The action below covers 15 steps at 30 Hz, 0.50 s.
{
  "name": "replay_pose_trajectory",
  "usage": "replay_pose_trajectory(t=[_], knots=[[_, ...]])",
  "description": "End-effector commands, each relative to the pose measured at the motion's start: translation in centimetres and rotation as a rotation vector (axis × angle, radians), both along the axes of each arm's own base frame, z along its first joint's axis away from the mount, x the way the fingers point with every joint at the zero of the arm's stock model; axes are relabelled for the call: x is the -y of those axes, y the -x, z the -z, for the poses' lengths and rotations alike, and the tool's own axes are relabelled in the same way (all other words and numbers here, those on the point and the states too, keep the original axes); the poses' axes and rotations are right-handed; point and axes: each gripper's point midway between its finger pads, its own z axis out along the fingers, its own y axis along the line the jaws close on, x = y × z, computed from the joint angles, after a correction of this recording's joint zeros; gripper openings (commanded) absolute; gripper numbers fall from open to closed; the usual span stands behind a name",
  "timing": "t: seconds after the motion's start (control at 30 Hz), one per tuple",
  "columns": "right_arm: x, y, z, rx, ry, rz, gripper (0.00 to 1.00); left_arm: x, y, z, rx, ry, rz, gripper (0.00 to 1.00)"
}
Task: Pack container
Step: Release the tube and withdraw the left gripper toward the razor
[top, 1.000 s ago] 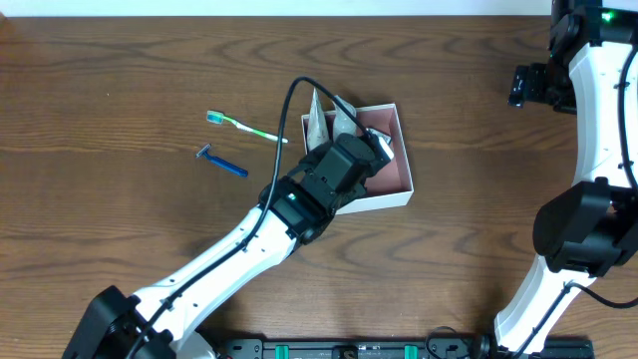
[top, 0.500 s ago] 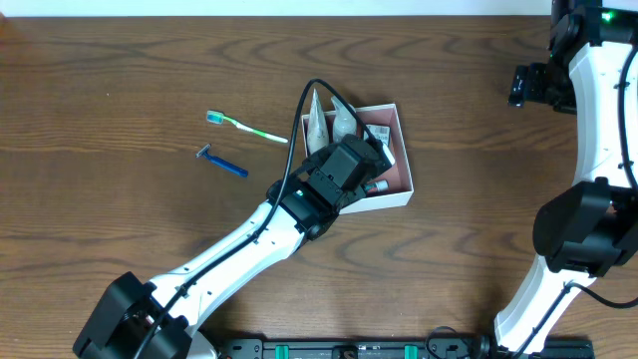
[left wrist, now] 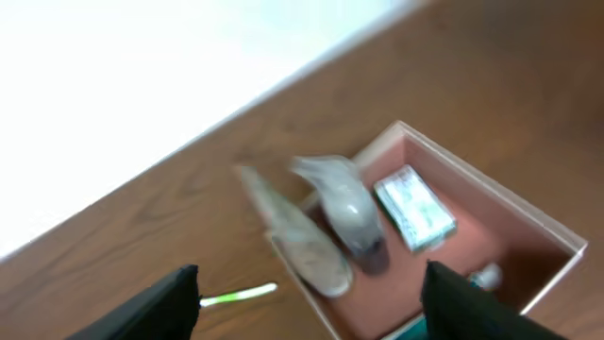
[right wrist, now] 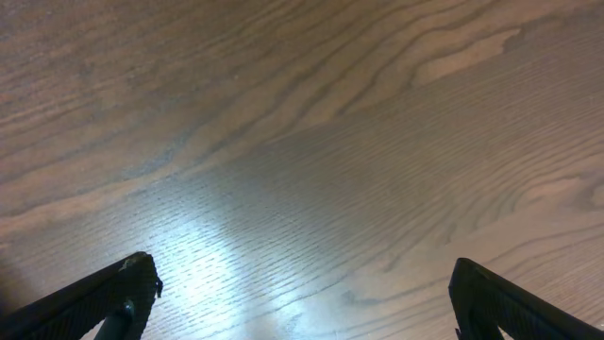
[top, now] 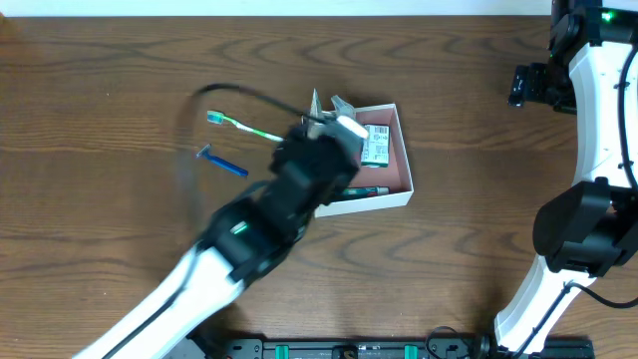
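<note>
My left gripper (left wrist: 310,274): jaws spread wide, nothing btwn them. My right gripper (right wrist: 302,288): spread too, empty, well apart from the container (top: 384,200). Inside it lies a green-white packet (top: 376,145). Two silvery tubes (left wrist: 344,203) lean over its far-left corner. Toothbrush (top: 244,127) & razor (top: 221,162) lie left of container, not yet packed. I judge I'm btwn items. Next: reach left, line up on a handle, pinch low. Arm's blurred overhead & hides container's left wall; small item by near wall unclear.
</note>
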Motion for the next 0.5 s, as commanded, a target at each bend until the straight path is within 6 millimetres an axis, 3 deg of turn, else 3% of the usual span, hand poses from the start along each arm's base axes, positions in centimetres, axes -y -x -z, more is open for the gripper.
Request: replay_pose_trajectory(t=[0.0,0.13,0.27,0.37,0.47], knots=[[-0.2,-0.3,-0.8,0.029,0.004,0.010,0.99,-5.6,0.4,-4.8,0.077,0.196,-0.269,0.79],[-0.2,-0.3,-0.8,0.029,0.004,0.010,0.99,-13.4,1.1,-5.4,0.118,0.283,-0.619,0.82],[-0.2,-0.3,-0.8,0.029,0.004,0.010,0.99,-18.0,1.1,-3.9,0.093,0.241,-0.796,0.89],[-0.2,-0.3,-0.8,0.029,0.004,0.010,0.99,-18.9,0.4,-2.3,0.035,0.207,-0.823,1.00],[-0.2,-0.3,-0.8,0.029,0.004,0.010,0.99,-17.7,0.1,-0.1,-0.064,0.191,-0.770,0.98]])
